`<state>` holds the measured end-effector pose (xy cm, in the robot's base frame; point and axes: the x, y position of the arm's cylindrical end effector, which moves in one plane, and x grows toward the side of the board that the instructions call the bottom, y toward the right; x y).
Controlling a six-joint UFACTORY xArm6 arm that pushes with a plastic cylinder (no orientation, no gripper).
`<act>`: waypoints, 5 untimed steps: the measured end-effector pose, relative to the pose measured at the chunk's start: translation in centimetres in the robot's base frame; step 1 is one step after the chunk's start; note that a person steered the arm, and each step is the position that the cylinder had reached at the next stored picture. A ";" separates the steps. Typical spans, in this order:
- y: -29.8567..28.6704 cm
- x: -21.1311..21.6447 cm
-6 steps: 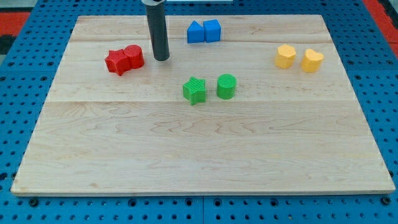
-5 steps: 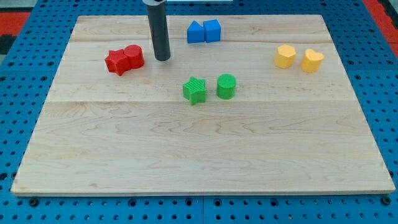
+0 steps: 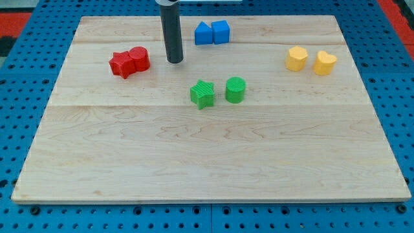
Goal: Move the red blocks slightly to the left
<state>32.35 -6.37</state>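
Two red blocks sit touching at the view's upper left: a red star-shaped block point(image 3: 121, 65) and a red round block point(image 3: 139, 59) on its right. My tip point(image 3: 175, 61) stands on the board to the right of the red round block, a clear gap apart from it, and left of the blue blocks.
A blue triangular block point(image 3: 203, 33) and a blue cube-like block point(image 3: 220, 31) touch at the top middle. A green star block point(image 3: 202, 94) and green cylinder point(image 3: 235, 90) sit mid-board. Two yellow blocks point(image 3: 297, 58) point(image 3: 325, 63) lie at the upper right. The wooden board point(image 3: 207, 162) ends on blue pegboard.
My tip has slid a little to the right, away from the red blocks. No block has moved.
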 end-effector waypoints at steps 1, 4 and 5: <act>0.4 0.0; -5.3 -0.7; -7.8 -0.7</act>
